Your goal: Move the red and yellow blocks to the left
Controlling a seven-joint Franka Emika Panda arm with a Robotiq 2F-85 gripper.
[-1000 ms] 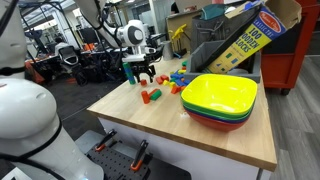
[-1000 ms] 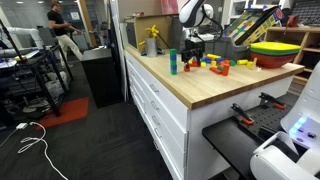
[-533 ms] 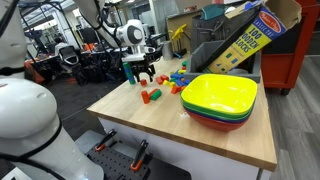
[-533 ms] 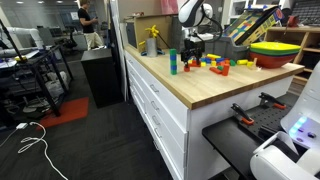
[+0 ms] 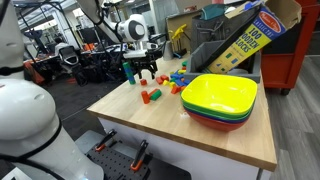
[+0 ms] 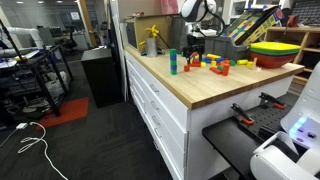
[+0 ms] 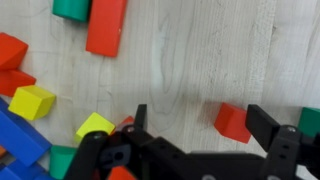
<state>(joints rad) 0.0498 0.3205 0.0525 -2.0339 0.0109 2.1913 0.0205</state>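
Claw [image 7: 201,115], released, is hovering over the bench [image 7: 200,50], red block [image 7: 232,122] lying between its jaws at lower right, nearest yellow block [image 7: 95,126] sitting outside at lower left.

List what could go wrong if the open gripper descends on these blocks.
The small red block sits off centre between the fingers of the open gripper, close to one finger, so closing may nudge or twist it. A yellow block lies just outside the other finger, beside blue blocks; descending could knock that cluster.
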